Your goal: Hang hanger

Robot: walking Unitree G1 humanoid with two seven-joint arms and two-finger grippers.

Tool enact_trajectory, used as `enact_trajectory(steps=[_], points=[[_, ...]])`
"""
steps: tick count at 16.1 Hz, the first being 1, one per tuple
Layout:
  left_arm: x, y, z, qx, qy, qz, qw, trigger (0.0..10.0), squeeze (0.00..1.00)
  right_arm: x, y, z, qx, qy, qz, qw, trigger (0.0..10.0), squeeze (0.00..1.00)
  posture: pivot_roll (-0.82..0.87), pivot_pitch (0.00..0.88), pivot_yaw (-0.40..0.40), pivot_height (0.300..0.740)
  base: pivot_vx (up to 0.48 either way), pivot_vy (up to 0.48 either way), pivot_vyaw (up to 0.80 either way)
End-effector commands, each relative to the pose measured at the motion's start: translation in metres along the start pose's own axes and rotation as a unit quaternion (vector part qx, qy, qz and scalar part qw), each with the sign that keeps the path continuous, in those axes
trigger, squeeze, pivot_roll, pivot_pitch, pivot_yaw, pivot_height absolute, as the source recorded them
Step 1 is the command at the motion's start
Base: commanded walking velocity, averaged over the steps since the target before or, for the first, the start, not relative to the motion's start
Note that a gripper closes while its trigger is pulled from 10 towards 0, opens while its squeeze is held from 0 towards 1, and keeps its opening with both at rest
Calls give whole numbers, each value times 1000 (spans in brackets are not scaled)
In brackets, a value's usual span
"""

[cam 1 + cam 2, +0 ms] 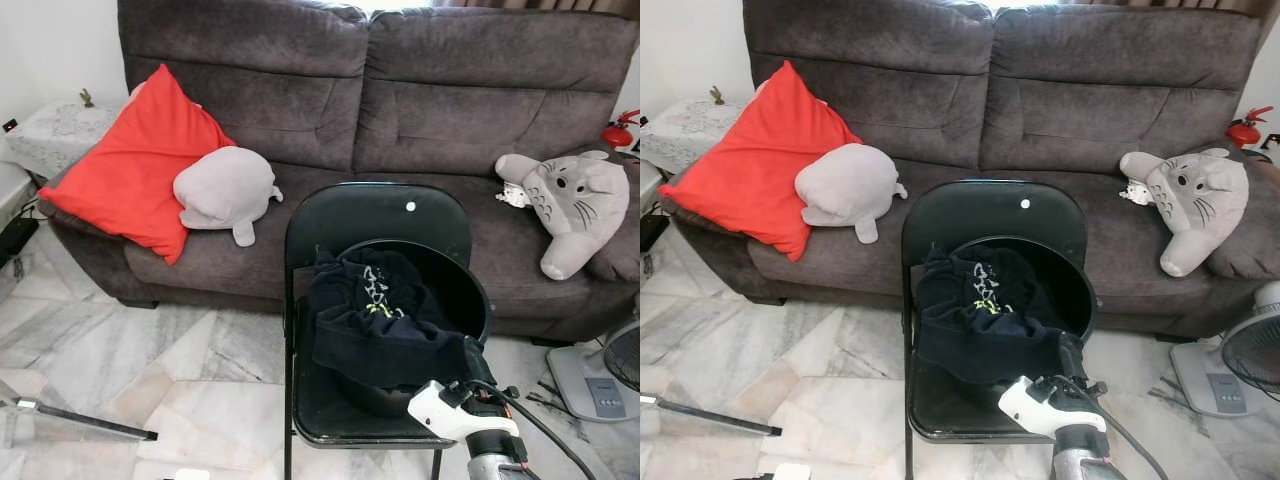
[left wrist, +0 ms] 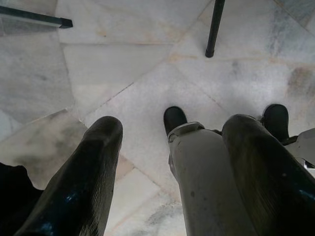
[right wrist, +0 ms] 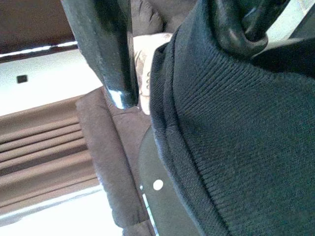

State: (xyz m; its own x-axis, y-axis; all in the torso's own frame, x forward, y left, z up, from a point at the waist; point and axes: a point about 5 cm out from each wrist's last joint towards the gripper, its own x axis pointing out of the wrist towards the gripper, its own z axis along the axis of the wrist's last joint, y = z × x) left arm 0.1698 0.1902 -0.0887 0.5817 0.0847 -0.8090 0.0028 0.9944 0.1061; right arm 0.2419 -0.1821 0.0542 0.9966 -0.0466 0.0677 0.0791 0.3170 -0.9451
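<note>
I see no hanger itself; dark navy garment (image 1: 375, 320) with ribbed knit hem lies crumpled, draped over near rim of black tub (image 1: 455, 280) on black folding chair (image 1: 340, 225), scene centre.

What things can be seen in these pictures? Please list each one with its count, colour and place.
sofa: 1, dark brown, behind the chair
cushion: 1, red, sofa's left end
seal plush: 1, grey, against the cushion
cat plush: 1, grey, sofa's right end
folding chair: 1, black, on the marble floor
basin: 1, black, on the chair seat
garment: 1, dark, draped over the basin
fan: 1, white, right floor
left gripper: open, over the floor
right gripper: fingers at the garment
</note>
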Motion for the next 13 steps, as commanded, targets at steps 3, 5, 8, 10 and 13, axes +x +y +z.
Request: enact_trajectory(steps=[3, 5, 8, 10, 13], points=[[-1, 1, -7, 9, 11, 3, 1000, 10000, 0, 6, 0, -1, 5, -2, -5, 1000, 10000, 0, -113, 85, -6, 740, 0, 0, 0], [-1, 1, -7, 9, 11, 4, 1000, 10000, 0, 10, 5, 0, 28, 1, 23, 999, 10000, 0, -117, 85, -6, 740, 0, 0, 0], [-1, 1, -6, 9, 10, 4, 1000, 10000, 0, 15, -10, 6, 14, -24, -45, 999, 10000, 0, -112, 84, -5, 740, 0, 0, 0], [-1, 2, -6, 10, 10, 5, 1000, 10000, 0, 15, -8, 9, 14, -30, -34, 999, 10000, 0, -116, 84, -6, 740, 0, 0, 0], [-1, 1, -6, 9, 9, 4, 1000, 10000, 0, 10, -2, 8, 18, -30, -25, 999, 10000, 0, -115, 87, -6, 740, 0, 0, 0]])
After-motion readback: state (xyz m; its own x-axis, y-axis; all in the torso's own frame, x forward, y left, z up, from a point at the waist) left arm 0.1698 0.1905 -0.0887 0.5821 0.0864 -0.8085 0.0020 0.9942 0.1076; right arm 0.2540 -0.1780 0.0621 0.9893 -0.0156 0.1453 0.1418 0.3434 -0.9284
